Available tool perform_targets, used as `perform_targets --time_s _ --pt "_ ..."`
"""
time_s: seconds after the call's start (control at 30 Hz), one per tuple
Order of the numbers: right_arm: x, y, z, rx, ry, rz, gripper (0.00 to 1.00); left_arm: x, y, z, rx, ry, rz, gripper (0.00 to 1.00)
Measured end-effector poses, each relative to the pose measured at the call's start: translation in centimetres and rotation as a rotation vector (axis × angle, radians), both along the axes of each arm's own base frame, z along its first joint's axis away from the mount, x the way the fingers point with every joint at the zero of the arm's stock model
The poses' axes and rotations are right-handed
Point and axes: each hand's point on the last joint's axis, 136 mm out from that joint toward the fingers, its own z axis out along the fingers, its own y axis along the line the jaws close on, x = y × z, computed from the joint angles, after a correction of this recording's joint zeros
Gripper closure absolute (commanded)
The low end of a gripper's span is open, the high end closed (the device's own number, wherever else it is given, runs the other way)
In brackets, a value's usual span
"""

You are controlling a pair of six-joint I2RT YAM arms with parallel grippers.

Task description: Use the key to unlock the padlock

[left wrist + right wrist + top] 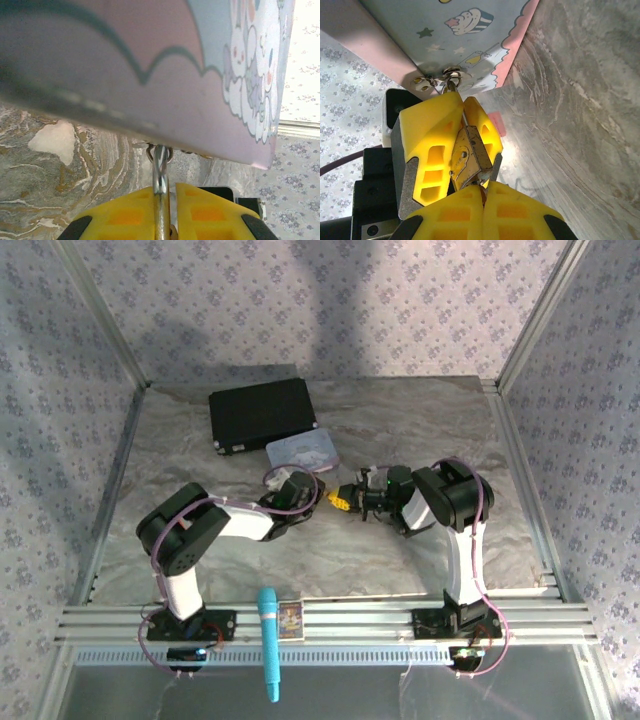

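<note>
While the black case [262, 412] lies shut at the back, the left gripper [162, 194] clamps the padlock [470, 156], which hangs from the closed tin's [303, 450] clasp. The right gripper [484, 194] is pinched tight beneath it; whether on the key, I cannot tell.

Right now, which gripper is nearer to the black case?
Left. Left gripper: just in front of the case, at the tin's near edge. Right gripper: farther right, off the tin's near right corner.
</note>
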Motion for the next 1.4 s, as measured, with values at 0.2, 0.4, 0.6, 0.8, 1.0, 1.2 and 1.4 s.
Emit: perform_targets --time_s 0.2,0.4,0.6,0.8,1.0,1.2,1.4 --pt "0.0 0.0 -0.3 -0.002 0.004 -0.003 0.98 -0.1 0.1 -0.2 0.016 0.011 -0.003 1.00" --pt "-0.1 0.0 -0.5 -0.007 0.004 -0.001 0.91 -0.3 0.2 -0.3 0.044 0.044 -0.005 1.00" --pt "-0.4 -0.1 -0.8 -0.019 -0.019 0.002 0.81 -0.5 0.0 -0.5 0.048 0.059 -0.018 1.00" --pt "-0.6 -0.3 -1.2 -0.036 -0.034 -0.014 0.76 -0.6 -0.1 -0.4 0.050 0.061 -0.028 1.00" --pt "-0.7 -1.0 -1.3 -0.086 -0.052 -0.043 0.66 -0.9 -0.5 -0.4 0.050 0.083 -0.053 1.00" --pt "-0.8 -1.6 -1.5 -0.173 -0.083 -0.054 0.63 -1.5 -0.5 -0.4 0.054 0.109 -0.075 1.00" --pt "-1.4 -1.5 -0.6 -0.272 -0.167 -0.019 0.33 -1.8 -0.3 -0.5 0.065 0.118 -0.080 1.00"
